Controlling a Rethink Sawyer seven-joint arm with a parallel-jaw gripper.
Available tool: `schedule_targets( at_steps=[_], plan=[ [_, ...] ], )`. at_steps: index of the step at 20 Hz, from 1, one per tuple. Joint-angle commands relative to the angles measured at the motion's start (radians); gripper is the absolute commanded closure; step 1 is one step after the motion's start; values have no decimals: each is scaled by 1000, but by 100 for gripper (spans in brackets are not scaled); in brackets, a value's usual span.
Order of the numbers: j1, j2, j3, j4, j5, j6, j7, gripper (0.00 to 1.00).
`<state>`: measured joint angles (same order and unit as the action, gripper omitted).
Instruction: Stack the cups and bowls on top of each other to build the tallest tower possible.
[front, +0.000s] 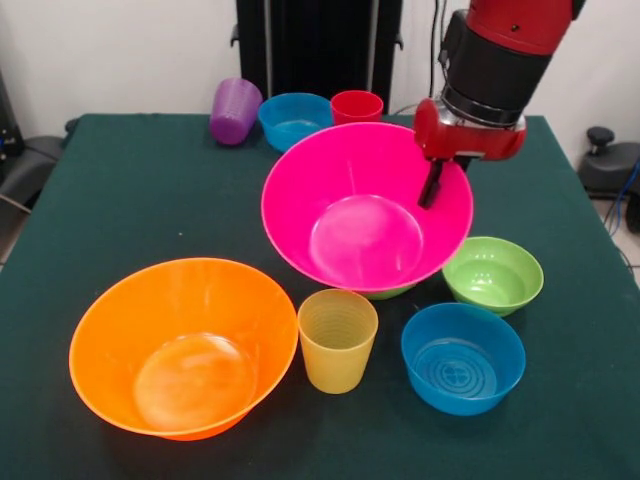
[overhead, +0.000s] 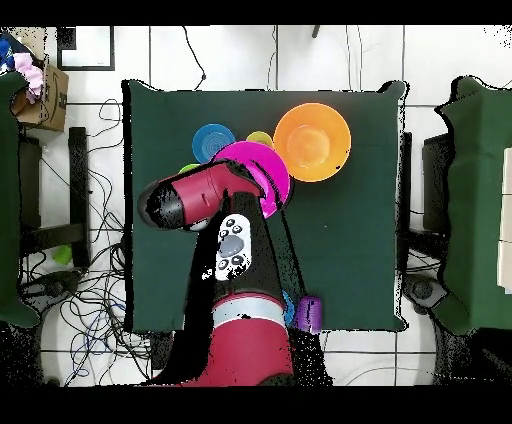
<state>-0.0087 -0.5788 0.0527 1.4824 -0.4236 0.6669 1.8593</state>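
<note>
Up front the big orange bowl (front: 183, 345), yellow cup (front: 337, 338) and a blue bowl (front: 462, 357) sit loose, with the small green bowl (front: 493, 274) just behind on the right. Mid-table, the gripper (front: 432, 186) pinches the hot pink bowl (front: 365, 205) by its right rim, tilted over something green, so I'd guess it's being lifted off; next it needs raising clear. At the back, purple cup (front: 234, 110), another blue bowl (front: 295, 119) and red cup (front: 356, 105) wait.
</note>
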Motion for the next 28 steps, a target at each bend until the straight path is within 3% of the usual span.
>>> schedule_targets(
  at_steps=[1, 6, 12, 20, 28],
  plan=[
    [49, -33, 24, 114, 85, 2, 189, 100],
    [37, -153, 27, 287, 125, -25, 146, 100],
    [11, -213, 19, 405, 106, -104, 97, 100],
    [-7, -179, -34, 388, 24, -180, 77, 100],
    [22, -142, -86, 333, 12, -194, 95, 100]
  ],
)
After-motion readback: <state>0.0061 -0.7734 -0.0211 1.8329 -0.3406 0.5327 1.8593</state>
